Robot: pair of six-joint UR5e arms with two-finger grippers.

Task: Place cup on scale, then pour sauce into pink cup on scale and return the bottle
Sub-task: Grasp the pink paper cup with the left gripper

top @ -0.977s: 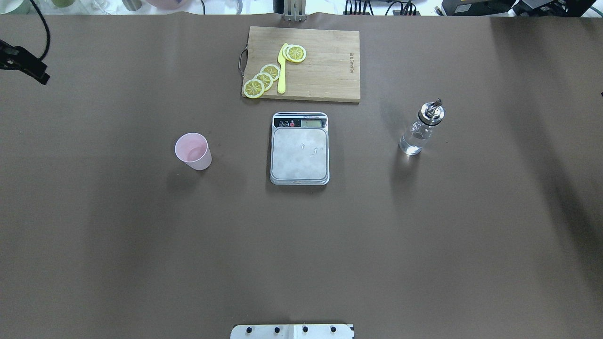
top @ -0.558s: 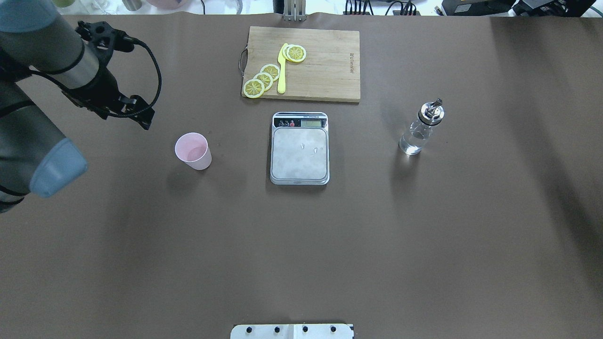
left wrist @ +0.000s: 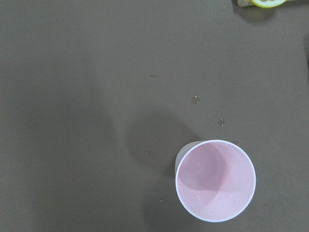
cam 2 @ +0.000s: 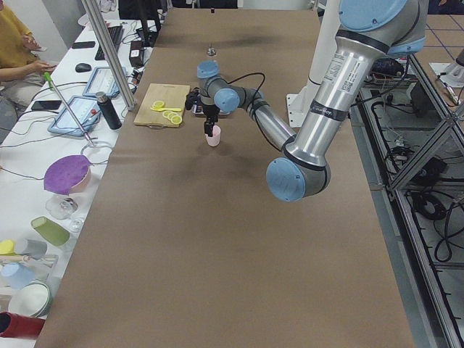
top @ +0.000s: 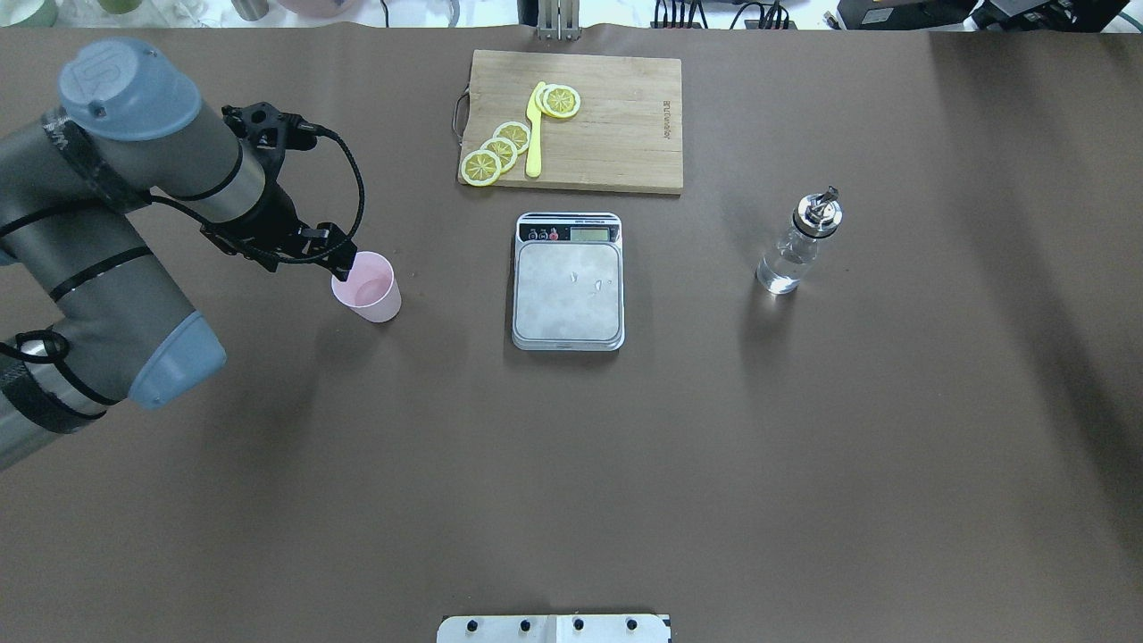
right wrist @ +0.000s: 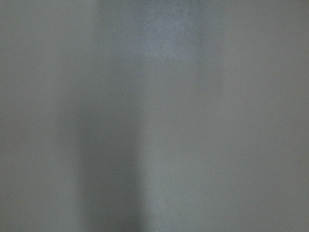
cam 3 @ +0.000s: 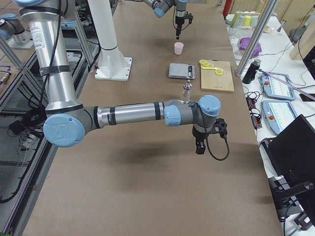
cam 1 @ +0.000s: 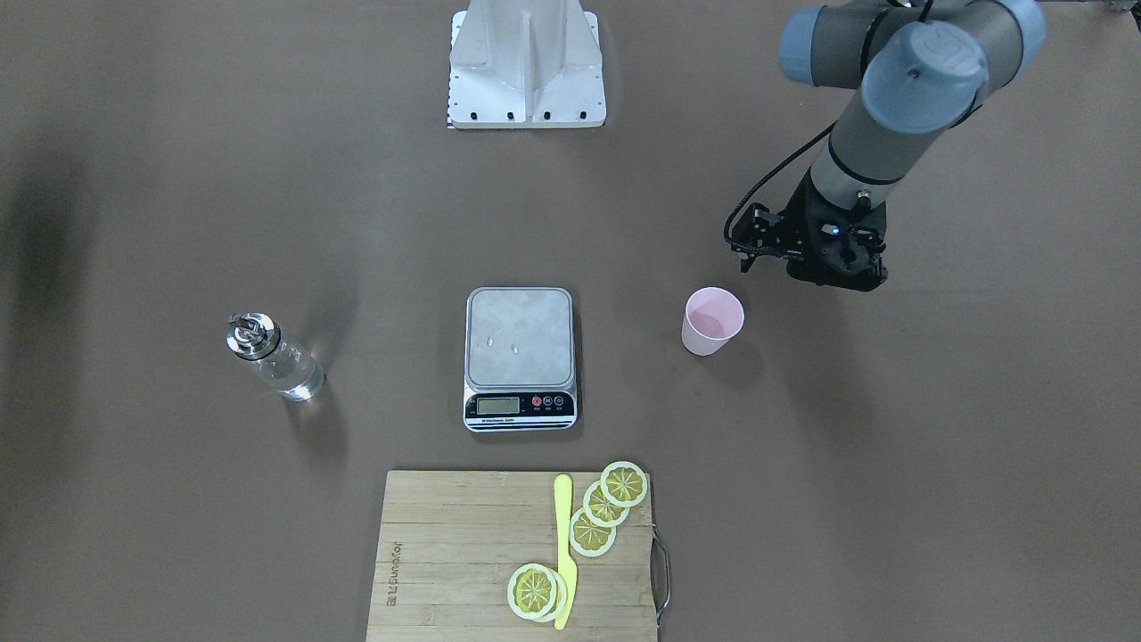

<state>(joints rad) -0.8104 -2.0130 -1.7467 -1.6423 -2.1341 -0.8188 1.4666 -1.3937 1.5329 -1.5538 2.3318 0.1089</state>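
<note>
I am swinging my left gripper (top: 342, 262) in from the left of the overhead view. A second ago only a sliver of that arm was showing at the edge; now its black tip is hanging above the pink cup (top: 366, 288), over the rim on the side away from the scale (top: 568, 281). I cannot tell whether its fingers are parted or closed. The cup is standing upright on the brown table (top: 571, 464), apart from the scale, exactly where it was. The bottle (top: 795, 246), with clear sauce (top: 779, 279) in its base, is standing unmoved on the scale's other side. My right gripper (cam 3: 199, 147) is hanging over bare table, seen only from the side, so I cannot tell its grip
</note>
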